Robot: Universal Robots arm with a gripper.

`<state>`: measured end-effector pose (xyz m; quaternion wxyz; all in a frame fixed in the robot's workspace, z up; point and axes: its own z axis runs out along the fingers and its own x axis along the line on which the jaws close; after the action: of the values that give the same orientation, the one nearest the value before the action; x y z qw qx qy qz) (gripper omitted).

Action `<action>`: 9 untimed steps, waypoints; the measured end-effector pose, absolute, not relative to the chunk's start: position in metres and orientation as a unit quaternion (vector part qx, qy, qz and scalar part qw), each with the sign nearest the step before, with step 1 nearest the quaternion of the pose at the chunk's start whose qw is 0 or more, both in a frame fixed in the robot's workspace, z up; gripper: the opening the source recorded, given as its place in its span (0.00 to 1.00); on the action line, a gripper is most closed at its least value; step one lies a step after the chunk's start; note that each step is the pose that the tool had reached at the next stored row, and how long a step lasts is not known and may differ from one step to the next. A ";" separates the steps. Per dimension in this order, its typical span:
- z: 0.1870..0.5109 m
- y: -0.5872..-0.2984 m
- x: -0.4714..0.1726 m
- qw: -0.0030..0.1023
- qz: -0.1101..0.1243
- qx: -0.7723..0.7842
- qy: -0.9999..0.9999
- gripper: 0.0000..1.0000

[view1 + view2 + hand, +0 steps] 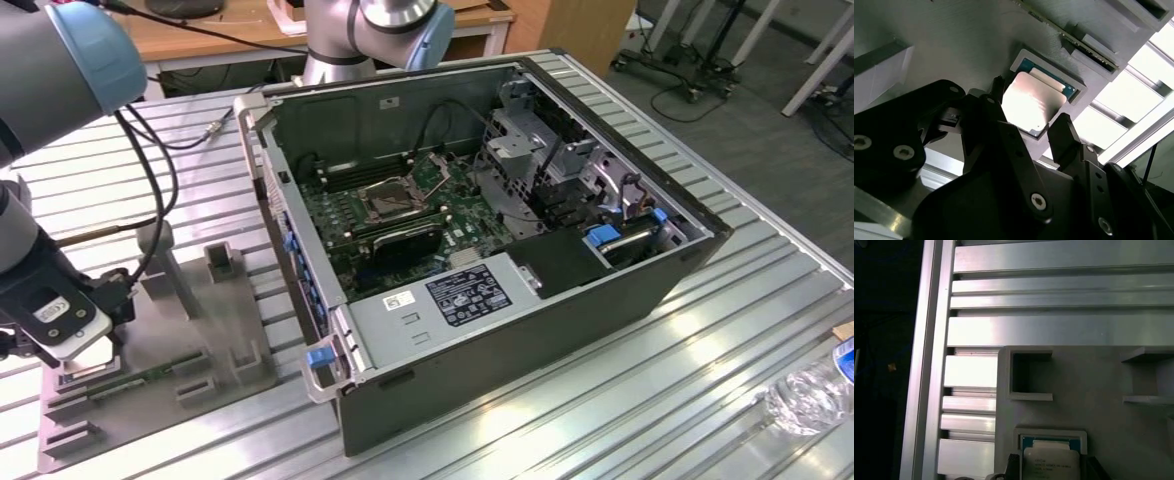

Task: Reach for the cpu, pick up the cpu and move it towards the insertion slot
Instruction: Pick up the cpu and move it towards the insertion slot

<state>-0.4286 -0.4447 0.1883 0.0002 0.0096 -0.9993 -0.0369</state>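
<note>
Claw (1030, 104) low over grey fixture plate (1094, 385) on slatted tabletop (1054, 327), straddling cpu (1037, 99) seated in its pocket. Whether it grips: no.

You see a silvery cpu (1035, 106) edged in teal, a plain grey fixture plate (954, 40), a ribbed silver surface (1054, 290), your black end effector (1030, 102)

Illegible print on cpu (1053, 466), case label (467, 293)
</note>
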 end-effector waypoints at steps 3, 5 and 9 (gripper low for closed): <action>0.187 -0.445 -0.429 0.000 -0.037 0.010 -0.999 0.62; 0.187 -0.445 -0.429 0.000 -0.037 0.010 -0.999 0.62; 0.186 -0.445 -0.430 0.000 -0.037 0.010 -0.999 0.62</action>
<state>-0.4298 -0.4447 0.1863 0.0002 0.0096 -0.9993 -0.0369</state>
